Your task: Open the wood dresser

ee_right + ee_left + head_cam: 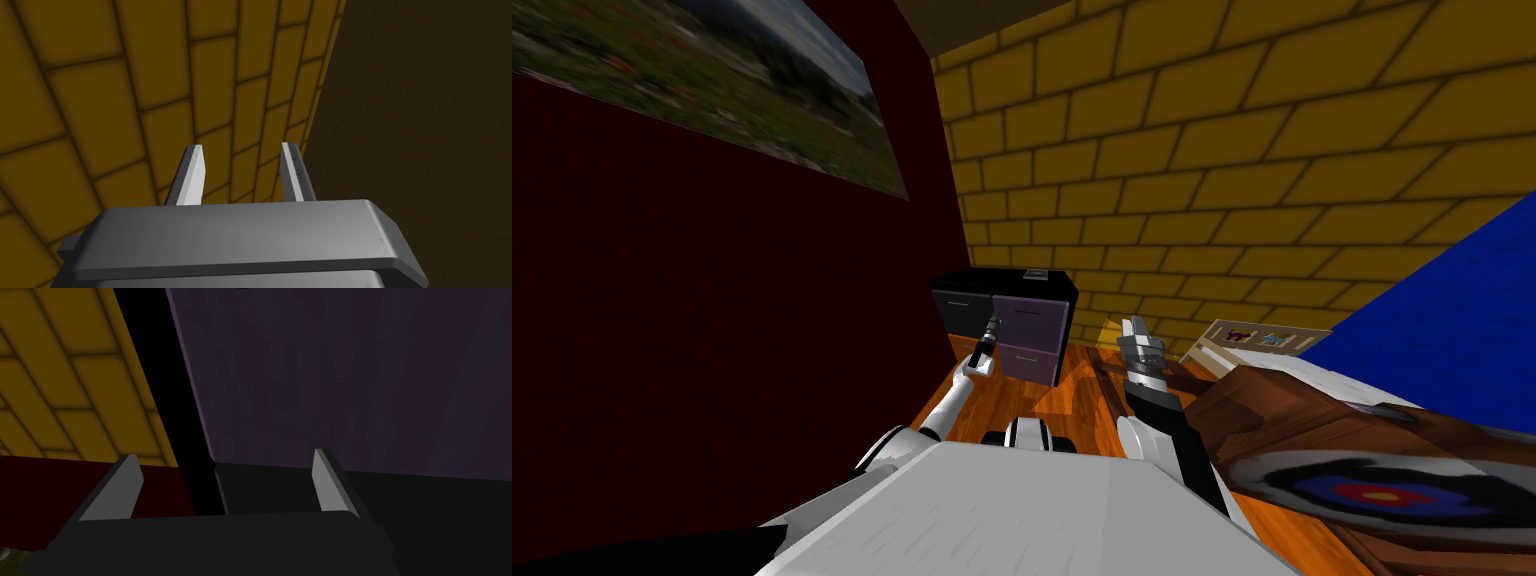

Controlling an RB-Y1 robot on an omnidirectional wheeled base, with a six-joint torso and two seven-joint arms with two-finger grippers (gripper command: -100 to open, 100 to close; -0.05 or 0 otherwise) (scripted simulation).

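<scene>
Faced dresser (1032, 330) in corner of red wall (712, 300) and brick wall (1262, 150). Held left jaws apart, close at edge of its purple drawer front (350, 378). Held right jaws apart too, right of dresser.

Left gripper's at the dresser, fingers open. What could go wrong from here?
The left gripper straddles the purple drawer front's edge with no handle between its fingers; closing may grab nothing or slip off.
The dark red wall sits close beside the left arm; pulling back could bump it.
The right gripper hangs near the dresser; an opening drawer might meet it.
</scene>
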